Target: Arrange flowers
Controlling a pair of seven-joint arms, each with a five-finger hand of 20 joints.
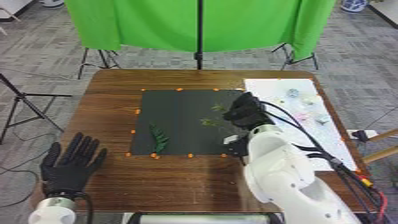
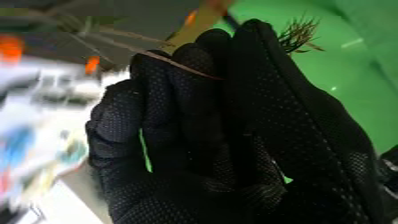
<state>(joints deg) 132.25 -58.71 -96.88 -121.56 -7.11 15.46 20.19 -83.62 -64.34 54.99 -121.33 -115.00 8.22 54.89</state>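
In the head view, my right hand (image 1: 244, 111) is over the dark mat's right side, beside a thin leafy sprig (image 1: 210, 121). A dark green fern leaf (image 1: 158, 139) lies on the left part of the dark mat (image 1: 187, 112). In the right wrist view, my right hand (image 2: 204, 110) has its thumb and fingers closed together on the sprig; a thin stem (image 2: 133, 47) crosses the fingertips, and a brown wispy tuft (image 2: 299, 35) sticks out beside them. My left hand (image 1: 71, 162) is held open above the table's left front, fingers spread.
Small pink (image 1: 302, 116), blue (image 1: 293, 92) and pale flowers lie on a white sheet (image 1: 275, 87) at the table's right. Orange markers (image 1: 179, 89) edge the mat. A green cloth (image 1: 151, 25) hangs behind the brown table (image 1: 111, 100).
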